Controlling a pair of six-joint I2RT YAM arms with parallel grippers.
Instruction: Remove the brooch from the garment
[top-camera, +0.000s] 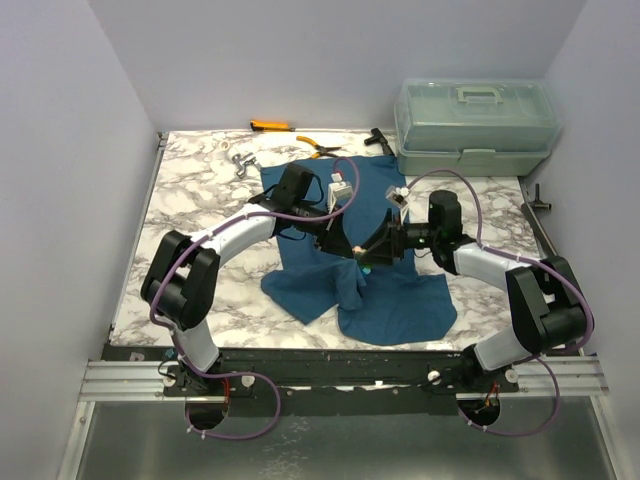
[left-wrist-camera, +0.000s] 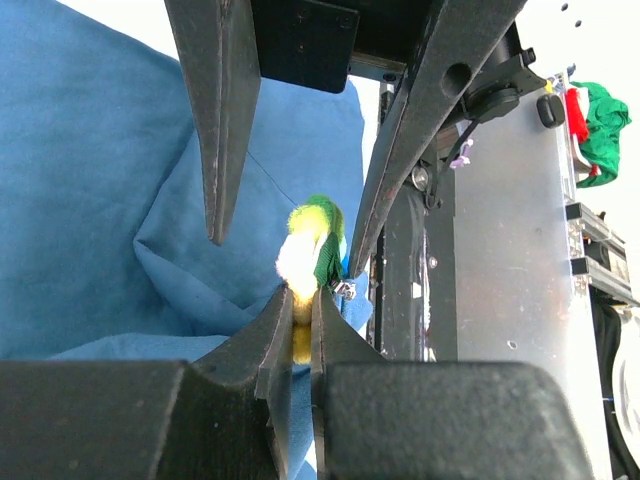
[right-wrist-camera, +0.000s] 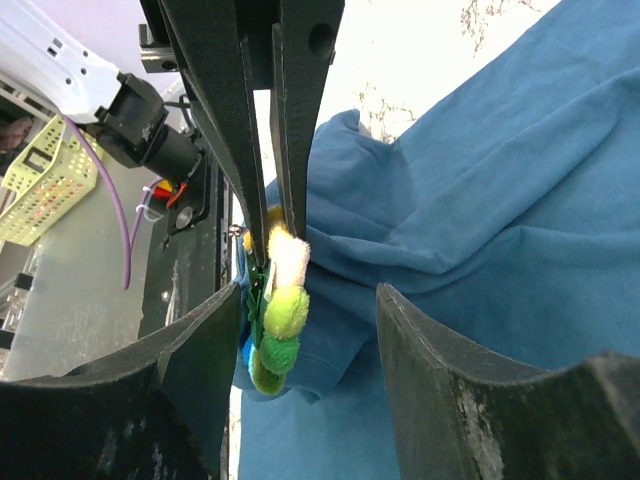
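The garment is a teal-blue T-shirt spread on the marble table, with a fold bunched up near its middle. The brooch is a small cluster of fuzzy balls, white, yellow and green, and it sits against that raised fold. My left gripper is shut on the brooch's yellow and white end. My right gripper faces it from the other side, open, one finger on each side of the brooch without touching it. The two grippers meet tip to tip over the garment.
A pale green lidded toolbox stands at the back right. An orange-handled tool, pliers, a metal piece and a black tool lie along the back of the table. White walls close in both sides.
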